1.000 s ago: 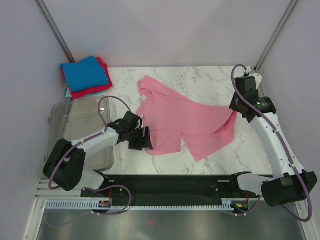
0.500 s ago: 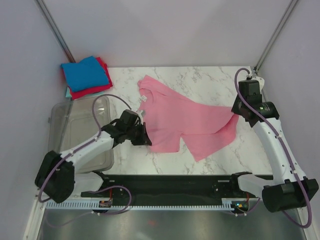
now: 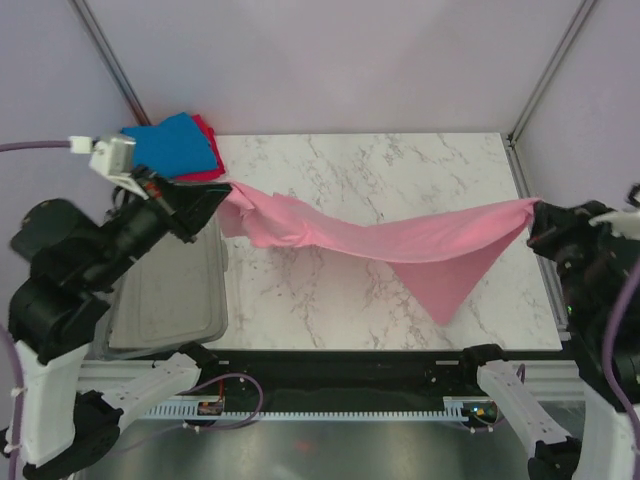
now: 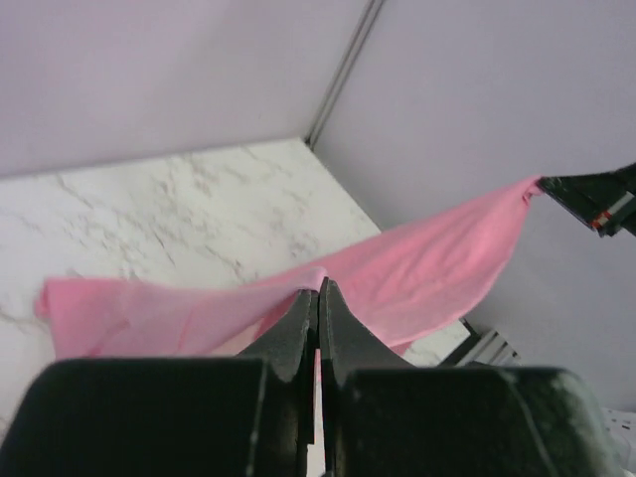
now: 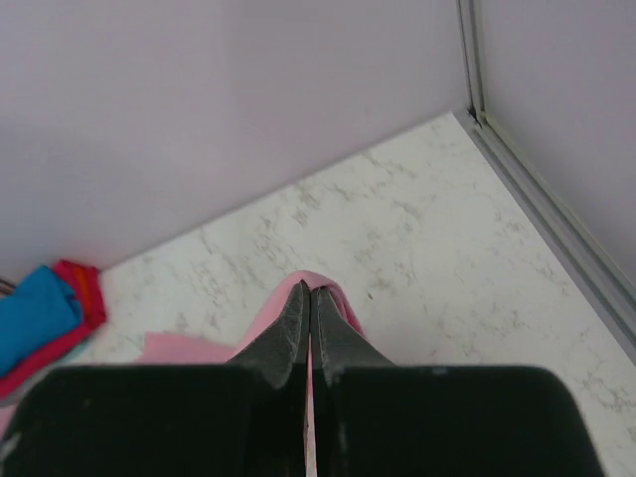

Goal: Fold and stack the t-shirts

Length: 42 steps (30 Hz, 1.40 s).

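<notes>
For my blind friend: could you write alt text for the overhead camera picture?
A pink t-shirt hangs stretched above a marble table, pinched at one end by the left gripper and at the other by the right gripper. Folded blue and red shirts are stacked at the far left corner, behind a clear plastic tub.

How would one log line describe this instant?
left gripper: shut on pink t-shirt | right gripper: shut on its other end | state: stretched between them
</notes>
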Each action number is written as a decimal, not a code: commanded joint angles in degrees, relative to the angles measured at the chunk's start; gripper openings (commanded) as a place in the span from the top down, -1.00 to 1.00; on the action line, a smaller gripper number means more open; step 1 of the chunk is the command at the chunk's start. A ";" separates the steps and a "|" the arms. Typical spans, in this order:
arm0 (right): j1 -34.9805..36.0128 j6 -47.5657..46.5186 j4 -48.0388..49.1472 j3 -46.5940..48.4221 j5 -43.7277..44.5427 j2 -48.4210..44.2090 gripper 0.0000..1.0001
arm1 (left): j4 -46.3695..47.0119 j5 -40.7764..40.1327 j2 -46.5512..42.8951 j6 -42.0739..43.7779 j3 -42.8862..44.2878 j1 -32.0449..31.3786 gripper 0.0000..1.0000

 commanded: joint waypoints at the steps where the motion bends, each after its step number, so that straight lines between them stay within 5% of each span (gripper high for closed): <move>1: -0.19 2.47 -1.93 4.94 -0.95 -5.41 1.00 | -6.14 -0.97 -0.74 9.50 7.96 -0.21 0.96; 9: -0.28 0.10 0.69 12.42 -1.13 -16.58 1.00 | -3.43 5.88 -1.80 15.21 22.90 -0.12 0.96; 14: -0.19 -2.53 3.86 14.61 3.08 -15.11 1.00 | 0.10 4.06 2.13 17.16 26.78 -0.12 0.96; 18: 0.60 -5.87 2.29 17.07 13.43 -2.94 1.00 | 1.15 0.54 10.92 18.47 32.14 -0.21 0.96; 23: 5.61 -8.77 4.47 15.33 22.34 13.61 1.00 | -0.86 -13.88 28.31 21.81 38.55 1.28 0.96; 25: 5.44 -9.91 5.44 13.49 22.60 24.24 1.00 | -2.62 -2.64 38.99 17.44 40.76 10.66 0.96; 28: 2.20 -9.04 5.80 11.98 16.83 39.79 0.96 | -5.69 3.85 56.38 11.89 41.80 18.76 0.82; 29: -0.69 -8.34 4.93 12.85 13.76 43.75 0.50 | -8.32 5.17 62.04 11.36 44.17 20.00 0.70; 30: -1.67 -7.47 4.13 13.82 10.51 49.96 0.22 | -12.52 7.19 66.53 10.40 49.67 21.75 0.36; 31: -2.64 -7.11 4.56 14.35 10.48 51.77 -0.17 | -14.21 11.47 70.23 10.13 51.99 22.38 -0.30; 32: -2.91 -7.02 5.17 14.27 10.91 52.92 -0.71 | -14.58 11.86 74.70 10.12 53.06 22.56 -0.54; 33: -3.17 -7.11 6.22 14.00 11.44 53.54 -0.87 | -13.89 11.87 75.36 10.73 51.76 22.47 -0.71; 42: -4.14 -7.02 13.08 7.86 6.97 47.31 -0.96 | -8.87 8.96 67.91 13.20 37.35 22.38 -0.87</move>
